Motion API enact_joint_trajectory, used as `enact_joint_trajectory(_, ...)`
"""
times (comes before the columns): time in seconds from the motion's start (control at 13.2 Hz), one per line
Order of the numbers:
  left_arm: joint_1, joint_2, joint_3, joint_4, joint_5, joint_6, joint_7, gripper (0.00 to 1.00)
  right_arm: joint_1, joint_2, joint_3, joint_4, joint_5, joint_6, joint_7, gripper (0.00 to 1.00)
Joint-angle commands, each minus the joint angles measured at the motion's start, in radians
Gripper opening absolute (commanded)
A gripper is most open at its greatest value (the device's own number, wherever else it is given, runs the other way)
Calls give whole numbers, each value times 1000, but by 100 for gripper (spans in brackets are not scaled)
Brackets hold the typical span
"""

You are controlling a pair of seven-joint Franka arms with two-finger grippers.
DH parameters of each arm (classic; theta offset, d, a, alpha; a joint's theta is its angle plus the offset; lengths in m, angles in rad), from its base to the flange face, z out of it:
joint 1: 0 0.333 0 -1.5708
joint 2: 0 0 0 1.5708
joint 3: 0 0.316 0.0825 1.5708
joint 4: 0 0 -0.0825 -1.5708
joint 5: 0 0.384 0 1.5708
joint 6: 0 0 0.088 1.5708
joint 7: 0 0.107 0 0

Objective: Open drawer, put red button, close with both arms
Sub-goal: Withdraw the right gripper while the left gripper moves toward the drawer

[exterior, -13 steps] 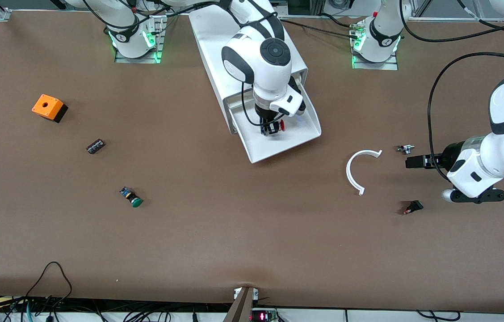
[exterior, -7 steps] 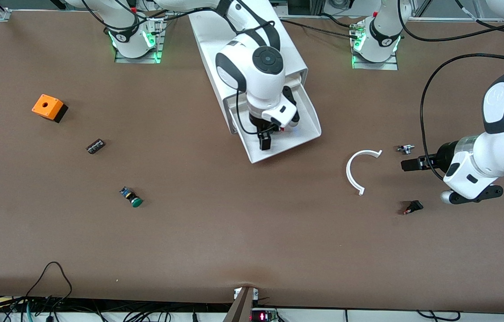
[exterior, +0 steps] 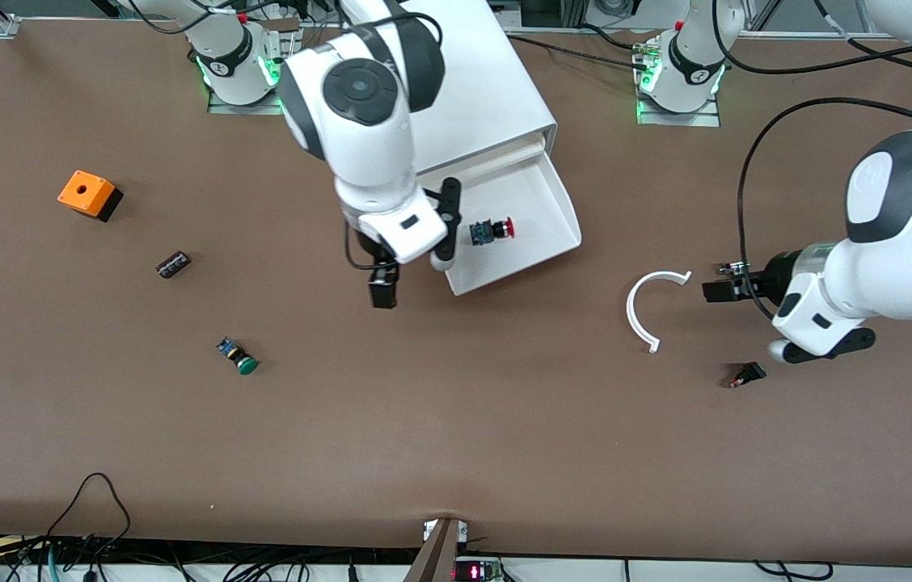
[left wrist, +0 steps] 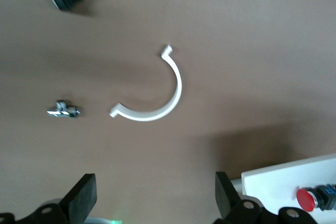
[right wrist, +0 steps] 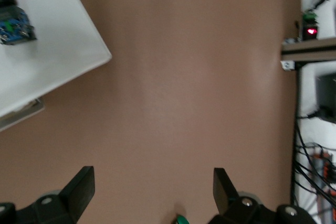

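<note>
One cabinet (exterior: 456, 89), one drawer (exterior: 537, 234) pulled out of it, two push buttons, one orange box (exterior: 86, 194), one white curved strip (exterior: 643, 307), three small loose parts on the tabletop (exterior: 424, 420). The red button (exterior: 494, 230) is lying on its side inside the open drawer, red cap pointing toward the left arm's end, black body in the middle, blue rear part toward the right arm's end; it is resting on the drawer floor, apart from the walls. The green-capped button (exterior: 238, 356) is sitting on the tabletop nearer the front camera, toward the right arm's end. The small dark part (exterior: 173, 264) is lying between it and the orange box. My right tool (exterior: 383, 287) is hanging over bare tabletop just beside the drawer's corner, pointing down, fingers (right wrist: 79, 192) spread wide and gripping nothing; the wrist view is showing the drawer corner and the button at its edge. My left tool (exterior: 719, 289) is hanging, pointing mostly down, over the tabletop beside the small metal part (exterior: 735, 267) and near the curved strip, fingers (left wrist: 81, 200) also standing wide apart with nothing between them. The small black part (exterior: 747, 374) is lying nearer the front camera than that tool.
</note>
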Motion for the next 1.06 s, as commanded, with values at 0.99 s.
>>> enact_joint_trajectory(0.99,-323,55,-33,-345,-9,652,-354,92,-362,-111,-113,-212,116,-146,652,100)
